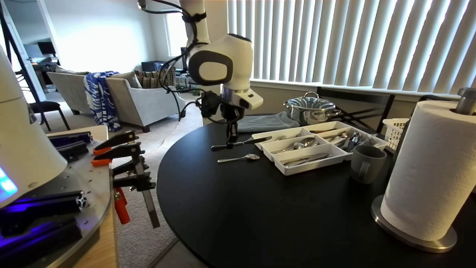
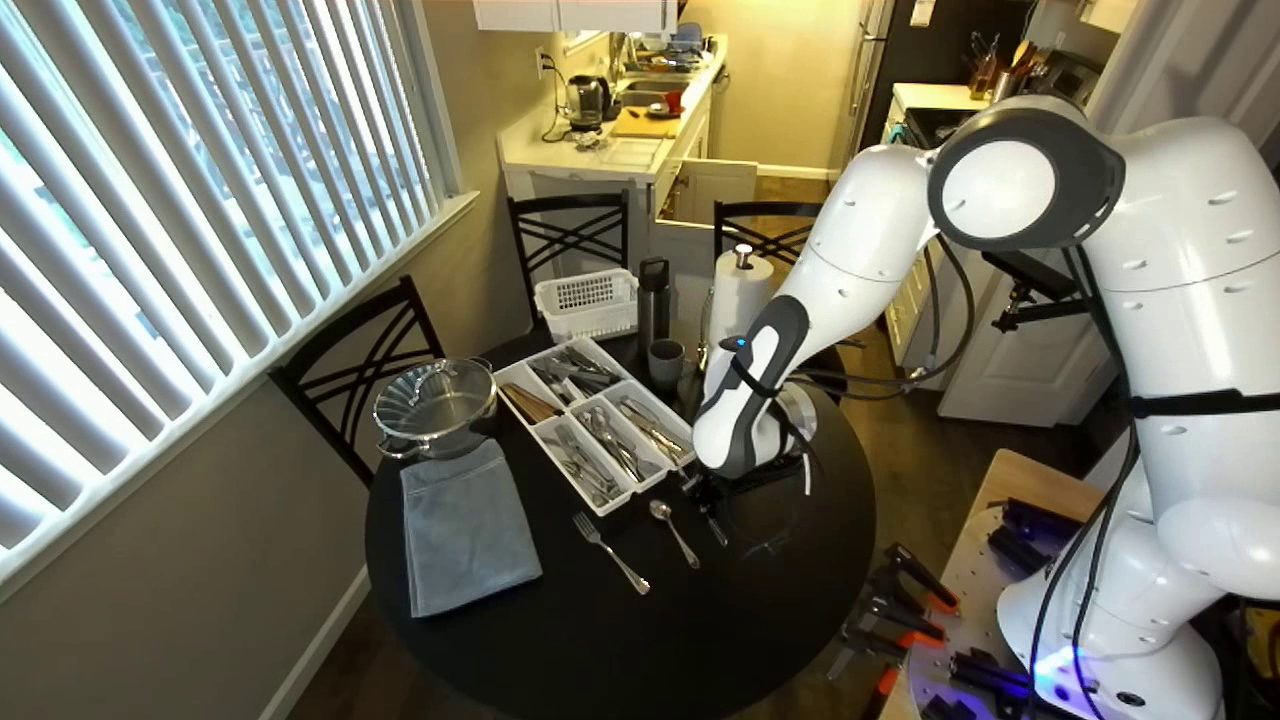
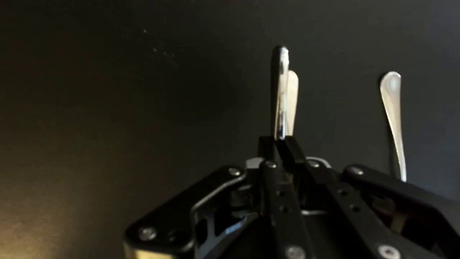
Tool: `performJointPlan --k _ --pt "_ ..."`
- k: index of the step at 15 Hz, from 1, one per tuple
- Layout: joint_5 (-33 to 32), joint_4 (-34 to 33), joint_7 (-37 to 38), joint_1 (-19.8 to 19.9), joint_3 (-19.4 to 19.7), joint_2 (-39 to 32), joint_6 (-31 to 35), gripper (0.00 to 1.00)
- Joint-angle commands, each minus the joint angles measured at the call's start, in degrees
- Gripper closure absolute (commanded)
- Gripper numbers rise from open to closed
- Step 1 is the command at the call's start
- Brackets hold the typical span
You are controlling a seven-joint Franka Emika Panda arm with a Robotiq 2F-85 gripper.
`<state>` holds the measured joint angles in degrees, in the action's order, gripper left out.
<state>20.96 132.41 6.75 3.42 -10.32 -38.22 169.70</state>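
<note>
Clasping a table knife, long axis twelve-to-six, handle toward twelve in wrist view, my gripper points down.

Daylight glows through the vertical blinds in both exterior views. The far-left wall burns out to white, while the black table reads dark with little detail. Warm yellow light coats the far kitchen wall. Wide-angle stretch tilts the paper towel roll at right. The wrist view is dim and soft; a glint runs along the knife handle, with a brownish sheen at near left.
</note>
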Motion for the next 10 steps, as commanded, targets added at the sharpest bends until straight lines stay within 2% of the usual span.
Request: performJointPlan --k 1,2,3,5,7,10 --pt "-0.77 9.15 -2.17 4.64 -3.2 3.35 8.49 0.98" --pt "-2.18 8.78 -1.41 4.4 -2.53 3.08 9.02 0.98" --pt "-4.12 6.44 -0.8 2.53 -0.03 2.78 5.85 0.98" --pt "-7.69 0.91 -2.03 2.19 1.73 0.85 0.44 0.98" --pt "-9.65 -4.94 -3.5 3.61 1.78 -1.77 -6.22 0.98" --pt "-8.32 -11.52 -8.01 7.13 0.06 -5.95 -15.6 0.98"
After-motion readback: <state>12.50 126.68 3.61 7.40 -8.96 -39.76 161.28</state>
